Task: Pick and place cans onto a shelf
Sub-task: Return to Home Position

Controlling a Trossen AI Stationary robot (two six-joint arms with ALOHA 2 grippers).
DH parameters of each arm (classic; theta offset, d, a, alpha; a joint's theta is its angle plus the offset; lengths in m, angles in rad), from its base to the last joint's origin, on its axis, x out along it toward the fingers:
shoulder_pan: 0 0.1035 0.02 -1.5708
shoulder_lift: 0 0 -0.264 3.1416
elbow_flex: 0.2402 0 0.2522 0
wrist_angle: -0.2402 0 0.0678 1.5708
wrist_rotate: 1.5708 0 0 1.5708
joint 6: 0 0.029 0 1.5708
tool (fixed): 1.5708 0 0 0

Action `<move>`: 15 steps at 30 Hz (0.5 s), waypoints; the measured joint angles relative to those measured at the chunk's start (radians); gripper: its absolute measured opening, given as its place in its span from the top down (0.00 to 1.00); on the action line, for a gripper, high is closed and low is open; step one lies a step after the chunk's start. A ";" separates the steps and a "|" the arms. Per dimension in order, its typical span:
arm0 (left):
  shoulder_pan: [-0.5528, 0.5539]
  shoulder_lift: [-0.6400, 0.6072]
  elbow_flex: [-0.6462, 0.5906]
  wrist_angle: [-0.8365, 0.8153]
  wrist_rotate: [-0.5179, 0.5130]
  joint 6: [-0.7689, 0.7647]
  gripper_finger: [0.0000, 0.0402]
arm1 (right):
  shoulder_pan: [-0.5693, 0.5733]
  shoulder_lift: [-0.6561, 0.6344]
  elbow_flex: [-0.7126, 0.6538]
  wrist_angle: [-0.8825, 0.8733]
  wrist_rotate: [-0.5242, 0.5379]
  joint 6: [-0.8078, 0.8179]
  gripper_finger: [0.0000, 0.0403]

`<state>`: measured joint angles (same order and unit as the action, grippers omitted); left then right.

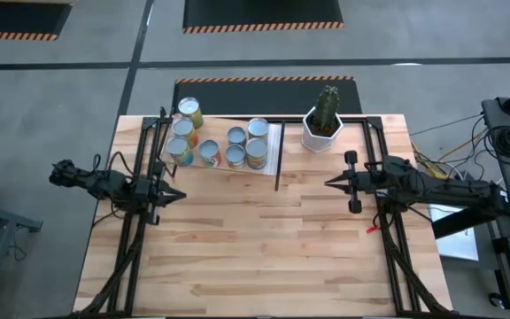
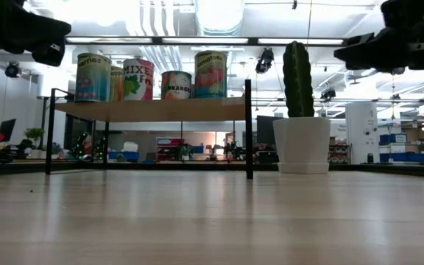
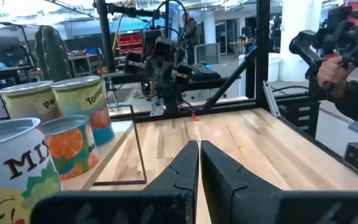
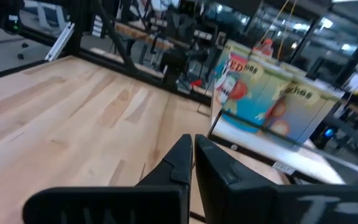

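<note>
Cans (image 1: 235,146) on shelf (image 1: 274,152); left gripper (image 1: 176,197) apart

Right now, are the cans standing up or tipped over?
Standing up. High view: the cans show round tops on the shelf; low view: labels read upright.

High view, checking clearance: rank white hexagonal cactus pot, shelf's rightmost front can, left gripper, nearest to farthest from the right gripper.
1. White hexagonal cactus pot: nearby, rearward.
2. Silver-topped can: shelf, right end.
3. Left gripper: opposite side.
</note>
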<state>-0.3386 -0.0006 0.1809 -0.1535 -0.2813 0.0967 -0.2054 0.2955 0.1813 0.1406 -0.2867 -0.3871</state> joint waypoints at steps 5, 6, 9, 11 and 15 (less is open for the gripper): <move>0.000 0.000 -0.001 0.004 0.000 0.000 1.00 | 0.000 -0.108 -0.041 0.000 0.003 -0.023 0.98; 0.000 0.000 -0.001 0.004 0.000 0.000 1.00 | 0.000 -0.129 -0.049 0.000 0.003 -0.023 0.98; 0.000 0.000 -0.002 0.004 0.000 -0.005 1.00 | 0.000 -0.198 -0.077 0.000 0.002 -0.017 0.98; 0.000 0.000 -0.005 0.005 0.001 -0.009 1.00 | 0.001 -0.246 -0.091 0.007 -0.002 -0.016 0.98; 0.000 0.000 -0.014 0.003 0.002 -0.007 1.00 | 0.000 -0.294 -0.133 0.016 0.000 -0.011 0.98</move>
<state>-0.3386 -0.0005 0.1672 -0.1503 -0.2797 0.0893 -0.2054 0.0014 0.0479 0.1562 -0.2865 -0.3978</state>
